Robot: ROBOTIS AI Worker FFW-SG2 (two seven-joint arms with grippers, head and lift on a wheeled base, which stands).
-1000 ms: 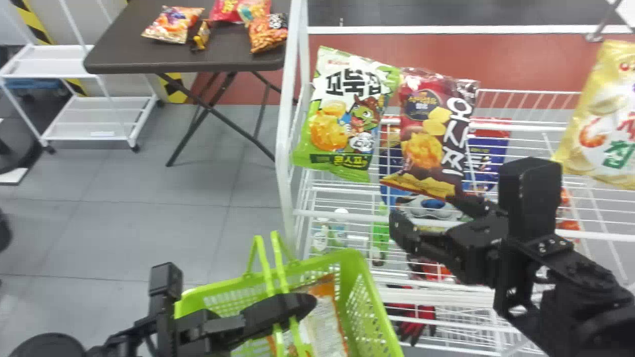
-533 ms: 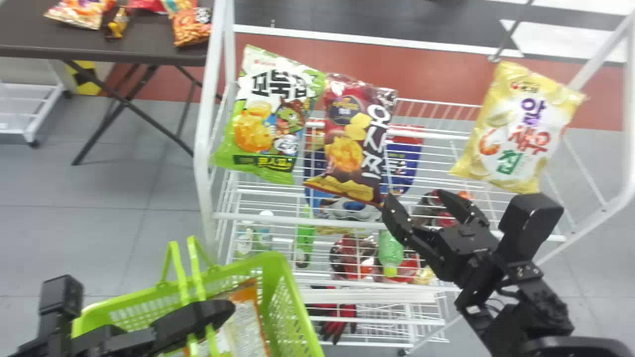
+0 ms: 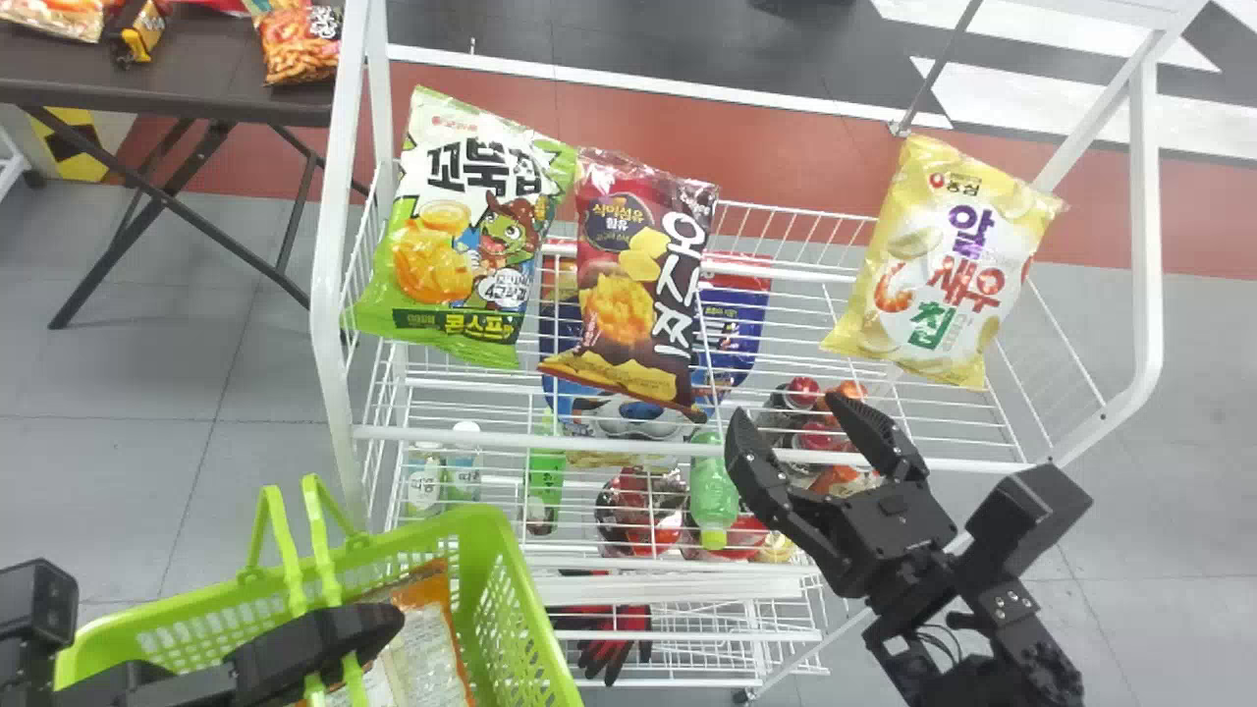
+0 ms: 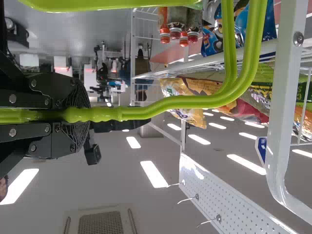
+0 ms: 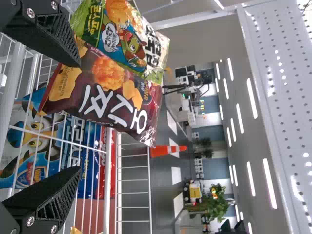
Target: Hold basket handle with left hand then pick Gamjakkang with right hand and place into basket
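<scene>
Lime-green handles (image 3: 323,540), 2 of them, sit pinched in the left gripper (image 3: 368,628) above the basket (image 3: 520,609), where an orange-and-cream bag (image 3: 422,648) lies. From where I stand, the right gripper (image 3: 793,417) gapes wide, holding nothing, by the front of the white rack (image 3: 1144,245). Up there are 3 bags: green-and-white (image 3: 452,236), maroon (image 3: 628,285) and yellow (image 3: 943,265). I can't tell which bag is the Gamjakkang.

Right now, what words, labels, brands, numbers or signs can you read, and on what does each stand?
"꼬북칩": green bag
"콘스프": green bag
"오사쯔": maroon bag
"식이섬유 함유": maroon bag
"농심": yellow bag
"알새우칩": yellow bag
Too small, blurred or partly covered: remaining print there, and on the blue bag, bottles and tabletop bags.
</scene>
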